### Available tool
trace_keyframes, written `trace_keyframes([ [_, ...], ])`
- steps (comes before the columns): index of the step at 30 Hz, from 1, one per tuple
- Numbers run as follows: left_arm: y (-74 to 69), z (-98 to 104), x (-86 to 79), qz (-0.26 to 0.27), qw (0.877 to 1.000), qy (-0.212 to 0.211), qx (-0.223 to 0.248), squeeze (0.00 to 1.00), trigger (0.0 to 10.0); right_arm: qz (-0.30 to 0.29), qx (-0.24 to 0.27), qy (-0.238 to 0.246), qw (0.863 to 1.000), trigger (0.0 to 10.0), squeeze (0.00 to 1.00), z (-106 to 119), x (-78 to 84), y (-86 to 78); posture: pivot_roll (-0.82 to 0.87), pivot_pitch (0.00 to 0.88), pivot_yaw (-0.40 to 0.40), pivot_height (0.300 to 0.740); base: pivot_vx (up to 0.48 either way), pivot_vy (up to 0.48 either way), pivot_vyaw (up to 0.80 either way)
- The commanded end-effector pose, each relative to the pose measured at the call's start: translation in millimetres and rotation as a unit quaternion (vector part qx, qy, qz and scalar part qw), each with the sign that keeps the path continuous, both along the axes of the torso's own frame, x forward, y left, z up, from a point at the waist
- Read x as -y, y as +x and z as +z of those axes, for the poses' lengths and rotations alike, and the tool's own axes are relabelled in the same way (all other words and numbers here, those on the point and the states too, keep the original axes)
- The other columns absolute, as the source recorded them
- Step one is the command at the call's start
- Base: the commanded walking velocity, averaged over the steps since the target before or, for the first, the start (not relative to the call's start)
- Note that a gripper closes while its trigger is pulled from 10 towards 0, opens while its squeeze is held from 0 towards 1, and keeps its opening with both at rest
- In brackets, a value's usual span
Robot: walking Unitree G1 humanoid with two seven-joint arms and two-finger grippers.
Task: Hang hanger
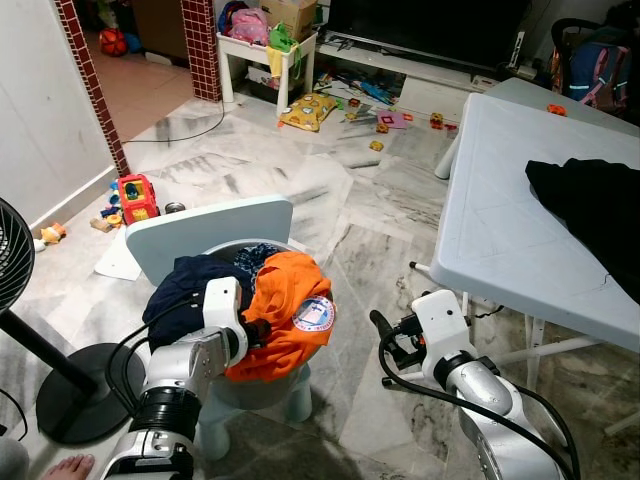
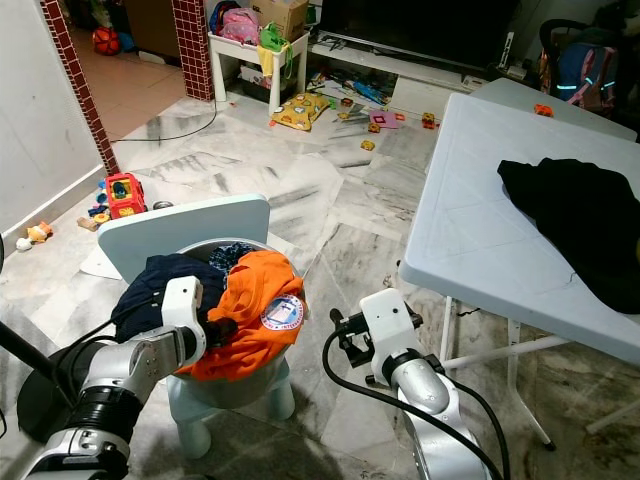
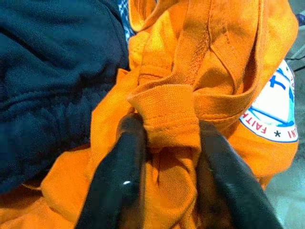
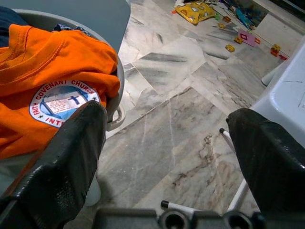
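Note:
An orange T-shirt (image 1: 290,300) with a round white-and-blue badge lies heaped on top of a grey laundry basket (image 1: 255,392), next to a navy garment (image 1: 185,285). My left gripper (image 3: 169,129) is shut on a bunched fold of the orange T-shirt (image 3: 190,71), one black finger on each side of the fold. My right gripper (image 4: 167,114) hangs open low over the marble floor, between the basket and the white table (image 1: 500,230), with nothing between its fingers. A black garment (image 1: 595,205) lies spread on the table's right side.
The pale blue backrest of the chair under the basket stands up behind it. A black fan (image 1: 15,262) on a round base is at my left, with a person's bare foot (image 1: 65,467) near it. Toys (image 1: 137,197) and a yellow cushion (image 1: 308,110) are scattered on the far floor.

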State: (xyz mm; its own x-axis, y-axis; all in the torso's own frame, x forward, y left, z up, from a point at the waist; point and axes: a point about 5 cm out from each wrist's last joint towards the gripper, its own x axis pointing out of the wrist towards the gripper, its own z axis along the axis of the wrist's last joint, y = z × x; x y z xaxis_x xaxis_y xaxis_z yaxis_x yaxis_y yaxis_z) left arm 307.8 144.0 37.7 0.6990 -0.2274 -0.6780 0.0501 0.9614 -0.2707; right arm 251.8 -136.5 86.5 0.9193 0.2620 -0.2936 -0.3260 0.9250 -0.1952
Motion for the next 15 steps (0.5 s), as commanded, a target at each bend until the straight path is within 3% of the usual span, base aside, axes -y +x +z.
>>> trace_keyframes([
  [1,0.4,1.3,0.8,-0.003,1.000,0.010,0.005,0.00,0.0,-0.002,0.001,-0.005,1.000,10.0,0.00,1.6,2.7,0.9,0.07,0.048,-0.108,0.740,0.000,0.000,0.00],
  [15,1.6,3.3,0.1,-0.006,0.999,0.032,0.023,0.00,0.0,-0.001,0.002,-0.005,1.000,10.0,0.00,1.8,1.8,1.4,0.07,0.046,-0.109,0.740,0.000,0.000,0.00],
])
